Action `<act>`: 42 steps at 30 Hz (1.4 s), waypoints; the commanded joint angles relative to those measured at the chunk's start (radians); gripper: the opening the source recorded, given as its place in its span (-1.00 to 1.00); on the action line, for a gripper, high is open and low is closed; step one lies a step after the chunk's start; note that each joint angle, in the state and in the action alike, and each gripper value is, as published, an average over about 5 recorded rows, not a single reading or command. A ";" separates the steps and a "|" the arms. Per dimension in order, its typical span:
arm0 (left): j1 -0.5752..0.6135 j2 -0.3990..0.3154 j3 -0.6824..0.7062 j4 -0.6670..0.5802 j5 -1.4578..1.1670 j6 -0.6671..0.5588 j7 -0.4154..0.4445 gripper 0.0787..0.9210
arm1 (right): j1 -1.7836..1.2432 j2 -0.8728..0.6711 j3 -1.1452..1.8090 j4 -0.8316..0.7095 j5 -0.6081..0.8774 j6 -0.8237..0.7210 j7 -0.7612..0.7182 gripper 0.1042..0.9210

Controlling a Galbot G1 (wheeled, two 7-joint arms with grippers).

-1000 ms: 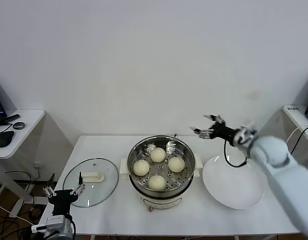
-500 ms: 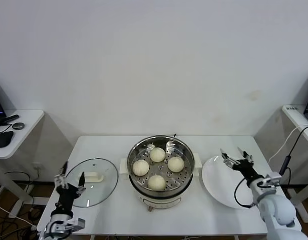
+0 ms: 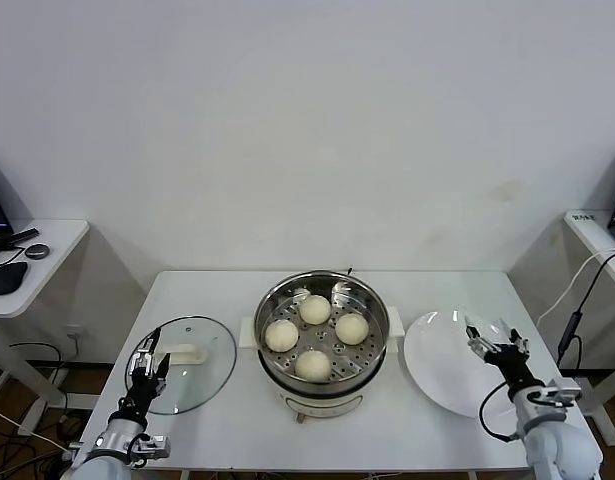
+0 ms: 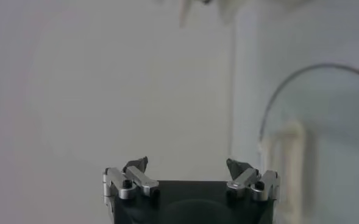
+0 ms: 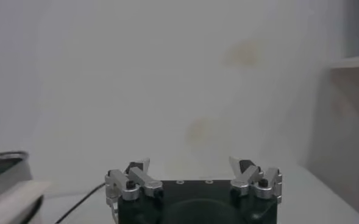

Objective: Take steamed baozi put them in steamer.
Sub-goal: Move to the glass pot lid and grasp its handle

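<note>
1. Since the earlier frames, the right hand has come down from high behind the steamer to the near right edge of the plate, and the left hand has sunk a little at the near edge of the lid.
2. Right hand: it is open, the fingers stand wide apart and hold nothing. The right wrist view shows both fingertips spread, with only the wall beyond them.
3. Plate: it lies just beside the right hand, toward the steamer, and partly under the hand. I see nothing lying on it.
4. Left hand: it is also open and holds nothing. In the left wrist view the fingertips are far from each other, and the lid with its white handle is just beside the hand.
5. Baozi: all four sit inside the steamer on the perforated tray. One is toward the wall, one toward the robot, and one on each side. They do not touch each other.
6. Steamer: it stands in the middle of the table, between the two hands and well apart from both. The lid is on the side of the left hand, the plate on the side of the right hand.
</note>
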 commanded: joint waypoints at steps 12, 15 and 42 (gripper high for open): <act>-0.156 0.040 0.055 0.247 0.023 0.014 -0.048 0.77 | -0.011 0.024 0.037 -0.047 -0.018 0.028 0.009 0.76; -0.170 0.039 0.060 0.265 0.024 0.011 -0.044 0.77 | -0.013 0.021 0.040 -0.049 -0.014 0.028 0.009 0.76; -0.320 0.001 0.107 0.399 0.010 0.033 -0.062 0.77 | -0.016 0.032 0.065 -0.084 -0.018 0.042 0.006 0.76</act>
